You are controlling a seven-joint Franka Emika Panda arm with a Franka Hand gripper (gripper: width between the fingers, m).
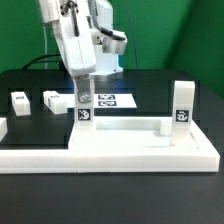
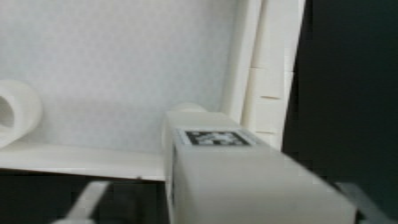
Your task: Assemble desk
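Observation:
The white tabletop slab (image 1: pixel 140 142) lies flat at the front, raised rims up. One square leg (image 1: pixel 181 103) with a tag stands upright on its corner at the exterior view's right. My gripper (image 1: pixel 84 92) is shut on another tagged leg (image 1: pixel 84 110) and holds it upright at the slab's front corner on the exterior view's left. In the wrist view that leg (image 2: pixel 231 165) fills the space between my fingers (image 2: pixel 80 205), over the slab's inner surface (image 2: pixel 125 90) next to its rim (image 2: pixel 267 60). I cannot tell whether the leg's lower end touches the slab.
Two loose legs (image 1: pixel 20 103) (image 1: pixel 52 101) lie on the black table at the exterior view's left. The marker board (image 1: pixel 113 100) lies behind the slab. The low white L-shaped rail (image 1: pixel 30 152) runs along the front left. A round boss (image 2: pixel 15 110) shows on the slab.

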